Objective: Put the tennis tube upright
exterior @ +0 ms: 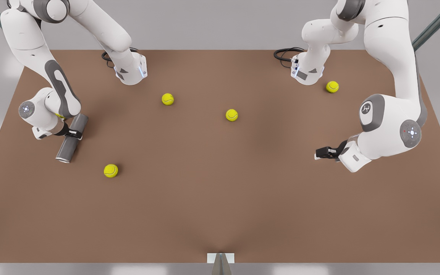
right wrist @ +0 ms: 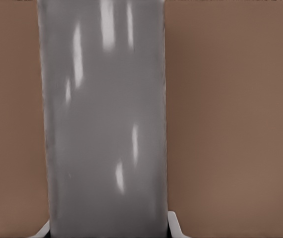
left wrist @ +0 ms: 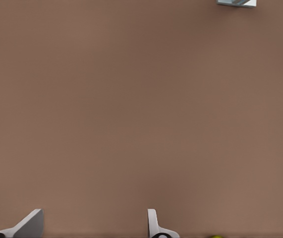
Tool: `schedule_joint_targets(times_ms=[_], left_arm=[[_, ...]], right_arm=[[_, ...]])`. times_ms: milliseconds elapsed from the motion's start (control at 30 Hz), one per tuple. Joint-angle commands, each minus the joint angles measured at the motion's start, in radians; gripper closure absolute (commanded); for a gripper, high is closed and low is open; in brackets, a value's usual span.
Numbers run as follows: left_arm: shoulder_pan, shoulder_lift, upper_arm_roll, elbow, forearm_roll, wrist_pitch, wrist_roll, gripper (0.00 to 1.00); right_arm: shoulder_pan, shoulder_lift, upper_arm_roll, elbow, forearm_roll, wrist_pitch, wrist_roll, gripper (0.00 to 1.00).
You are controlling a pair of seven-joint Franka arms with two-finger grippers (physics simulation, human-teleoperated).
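Note:
The tennis tube point(exterior: 66, 149) is a grey cylinder lying on its side on the brown table point(exterior: 220, 198), at the front view's left. Its open end points toward the table's front edge. My right gripper point(exterior: 74, 133) straddles the tube's middle from above and is shut on it. In the right wrist view the tube point(right wrist: 104, 124) runs straight away from the camera, with a white fingertip point(right wrist: 173, 225) pressed against each side. My left gripper point(exterior: 321, 152) waits at the front view's right, high over bare table. Its fingers point(left wrist: 153, 225) stand wide apart with nothing between them.
Several yellow-green tennis balls lie loose: one point(exterior: 110, 170) close to the tube's open end, two point(exterior: 167, 99) point(exterior: 232, 115) mid-table, one point(exterior: 332, 86) by the far right arm base point(exterior: 308, 70). A white camera mount point(exterior: 220, 258) sits at the front edge.

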Motion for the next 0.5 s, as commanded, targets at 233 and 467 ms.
schedule_joint_targets(times_ms=[233,467], left_arm=[[0.000,0.000,0.001,0.000,0.000,0.002,0.000,0.00],[0.000,-0.005,0.001,0.000,0.001,-0.002,-0.002,0.00]], right_arm=[[-0.003,-0.032,0.012,-0.026,-0.001,-0.002,0.001,0.24],[-0.011,-0.092,0.054,-0.049,0.001,-0.018,-0.002,0.24]])
